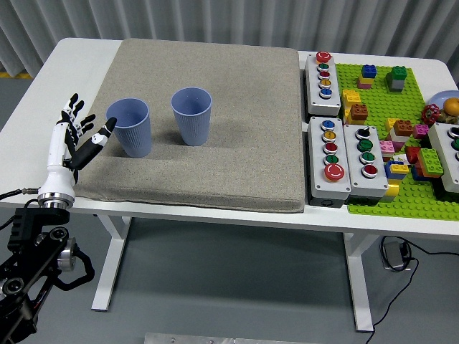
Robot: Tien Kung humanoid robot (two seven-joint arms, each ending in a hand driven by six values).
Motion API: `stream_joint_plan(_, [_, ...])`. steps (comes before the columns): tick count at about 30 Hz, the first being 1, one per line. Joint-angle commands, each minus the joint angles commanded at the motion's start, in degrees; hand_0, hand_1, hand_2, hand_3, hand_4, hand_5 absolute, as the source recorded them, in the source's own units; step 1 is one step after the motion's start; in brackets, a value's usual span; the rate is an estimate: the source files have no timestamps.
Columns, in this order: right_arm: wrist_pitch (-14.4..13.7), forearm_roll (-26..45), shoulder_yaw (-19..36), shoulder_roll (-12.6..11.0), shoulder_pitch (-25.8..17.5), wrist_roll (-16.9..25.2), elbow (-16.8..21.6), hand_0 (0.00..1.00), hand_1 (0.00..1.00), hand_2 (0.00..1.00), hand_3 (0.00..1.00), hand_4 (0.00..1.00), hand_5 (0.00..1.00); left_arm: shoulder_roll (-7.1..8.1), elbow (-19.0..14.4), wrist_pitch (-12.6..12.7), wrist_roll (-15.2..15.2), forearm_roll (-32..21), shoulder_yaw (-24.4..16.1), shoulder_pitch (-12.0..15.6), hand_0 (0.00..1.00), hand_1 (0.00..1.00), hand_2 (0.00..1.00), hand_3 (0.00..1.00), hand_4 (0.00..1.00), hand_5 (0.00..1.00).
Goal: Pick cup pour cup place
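Note:
Two blue ribbed cups stand upright on the grey mat (215, 143): the left cup (131, 127) and the right cup (192, 115), a little apart. My left hand (77, 140) is at the mat's left edge, just left of the left cup, fingers spread and holding nothing. Its thumb tip is close to the cup's rim; I cannot tell whether it touches. The inside of both cups is hard to see. My right arm is out of view.
To the right of the mat stand three grey button boxes (330, 158) and a green brick baseplate (401, 193) with several loose bricks. A further box (450, 154) and a bowl (445, 104) sit at the far right edge.

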Motion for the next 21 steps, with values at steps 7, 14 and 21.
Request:
stream_joint_plan(7, [0.0,0.0,0.0,0.1,0.0,0.0,0.0,0.67,0.558,0.493,0.537,0.072,0.438,-0.02,2.6,-2.7,1.2,2.2,0.0,0.0,0.911,0.925,0.998,0.998,0.895,0.241])
stream_joint_plan(14, [-0.1,-0.1,-0.1,0.1,0.0,-0.2,0.0,0.67,0.558,0.493,0.536,0.068,0.437,-0.23,5.1,-3.2,1.6,3.2,0.4,-1.1,0.92,0.927,0.998,0.998,0.886,0.206])
stream_joint_plan(21, [-0.1,0.1,-0.4,0.1,0.0,-0.3,0.0,0.67,0.558,0.493,0.536,0.065,0.437,0.29,6.9,-3.1,1.4,3.6,2.3,-3.0,0.908,0.921,0.998,0.998,0.883,0.21])
